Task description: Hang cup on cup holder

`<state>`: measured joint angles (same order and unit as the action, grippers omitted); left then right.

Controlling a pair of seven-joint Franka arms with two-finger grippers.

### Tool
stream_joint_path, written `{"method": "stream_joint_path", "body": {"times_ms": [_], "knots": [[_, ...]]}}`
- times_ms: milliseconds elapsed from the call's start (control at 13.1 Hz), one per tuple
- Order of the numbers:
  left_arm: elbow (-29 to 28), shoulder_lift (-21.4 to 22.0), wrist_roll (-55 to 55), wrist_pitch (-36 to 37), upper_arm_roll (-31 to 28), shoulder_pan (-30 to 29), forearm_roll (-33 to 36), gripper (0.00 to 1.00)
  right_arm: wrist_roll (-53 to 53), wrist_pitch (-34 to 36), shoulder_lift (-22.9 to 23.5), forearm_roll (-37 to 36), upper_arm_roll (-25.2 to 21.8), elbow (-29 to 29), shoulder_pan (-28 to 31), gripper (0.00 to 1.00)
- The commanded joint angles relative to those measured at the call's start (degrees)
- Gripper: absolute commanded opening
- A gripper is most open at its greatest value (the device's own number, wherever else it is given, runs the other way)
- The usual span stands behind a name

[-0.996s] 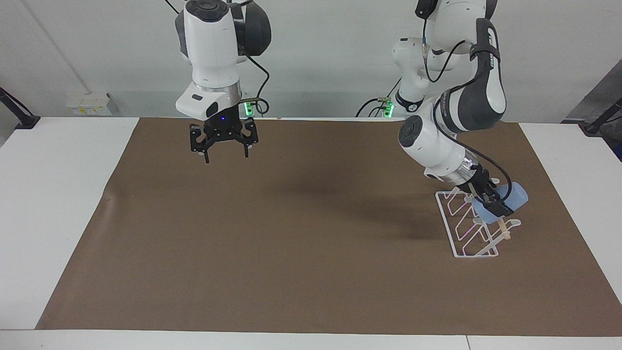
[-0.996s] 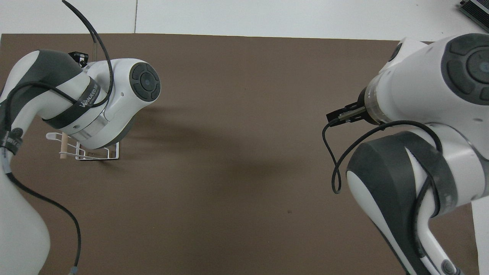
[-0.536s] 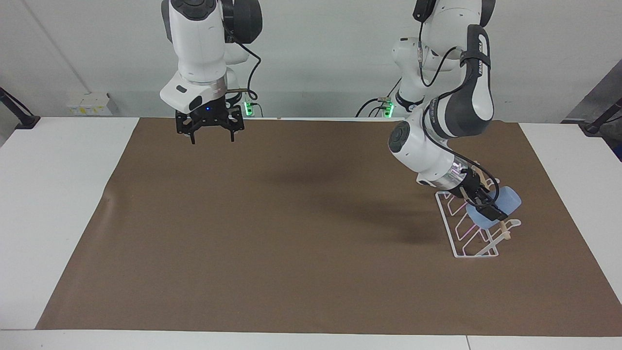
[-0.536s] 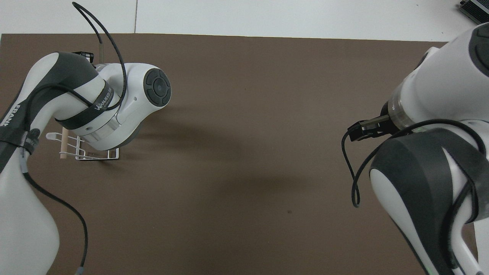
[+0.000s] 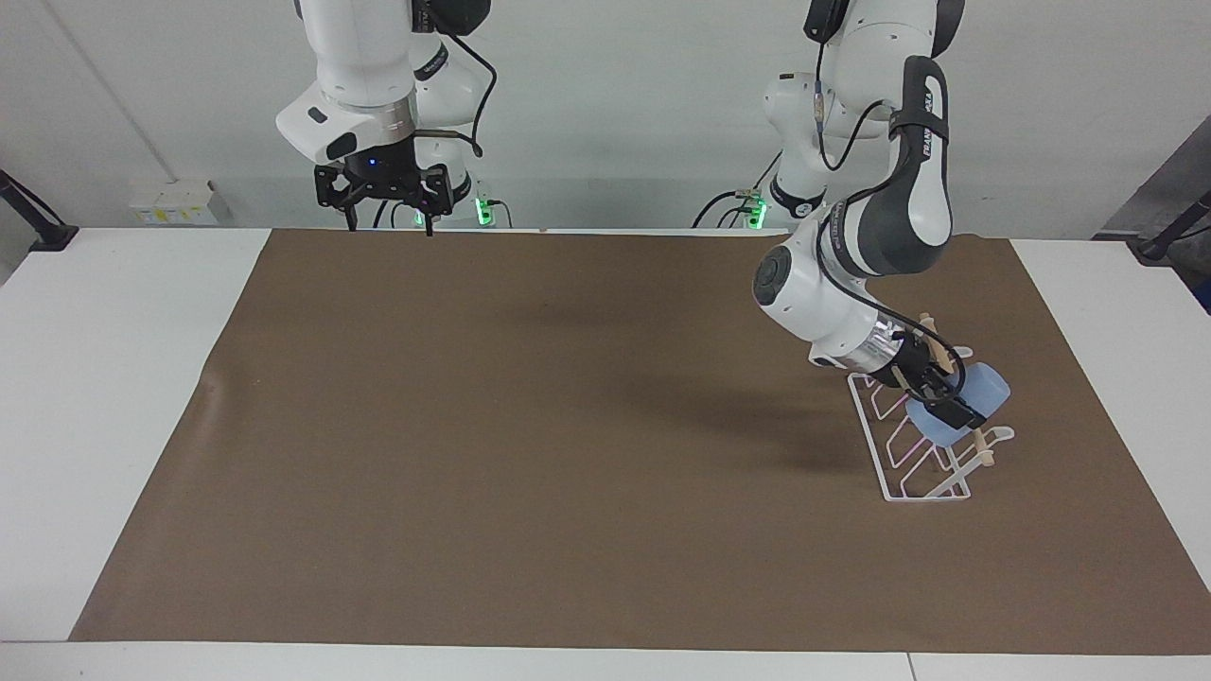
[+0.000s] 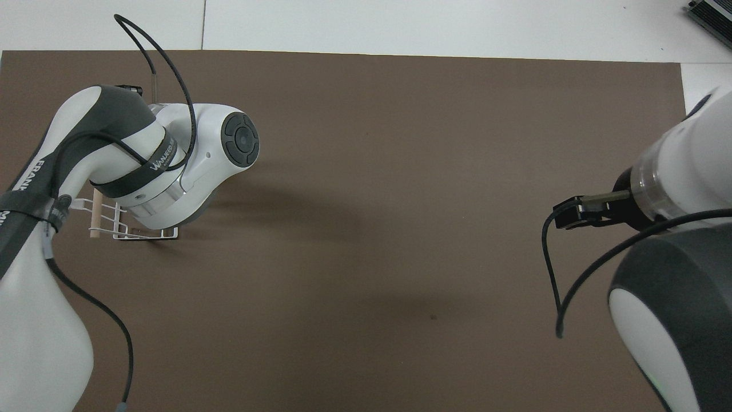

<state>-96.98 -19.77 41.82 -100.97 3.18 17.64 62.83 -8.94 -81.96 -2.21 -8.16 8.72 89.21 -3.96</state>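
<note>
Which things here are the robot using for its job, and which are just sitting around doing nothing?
For the job:
- cup, held by the left gripper
- cup holder, under the cup

Just around:
- brown mat covering the table
- right gripper, open and moving away, raised at the robots' edge of the mat

Brown paper mat (image 5: 530, 454) on white table (image 5: 104, 378), white wall socket box (image 5: 172, 202)

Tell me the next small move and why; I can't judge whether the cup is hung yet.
Probably let go of the cup at the cup holder. The left end effector is shut on the cup, which lies tilted against the cup holder by its wooden dowel; whether a prong is inside it cannot be told. The right end effector draws back, open, at the mat's edge.
</note>
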Motion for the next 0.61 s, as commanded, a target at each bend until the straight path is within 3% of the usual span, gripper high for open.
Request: {"method": "stream_joint_path", "body": {"times_ms": [0, 307, 536], "knots": [[-2.34, 1.92, 0.88, -1.69, -0.1, -0.67, 2.03, 1.0, 4.27, 0.4, -1.92, 2.96, 0.51, 0.87, 4.47, 1.0], [-2.16, 2.01, 3.35, -3.18, -0.1, -1.64, 1.94, 1.0, 10.6, 0.31, -4.73, 7.01, 0.42, 4.21, 10.72, 1.0], [-1.72, 3.06, 3.97, -2.92, -0.01, -1.73, 1.15, 1.0, 10.7, 0.22, -4.91, 7.28, 0.42, 4.74, 11.26, 1.0]]}}
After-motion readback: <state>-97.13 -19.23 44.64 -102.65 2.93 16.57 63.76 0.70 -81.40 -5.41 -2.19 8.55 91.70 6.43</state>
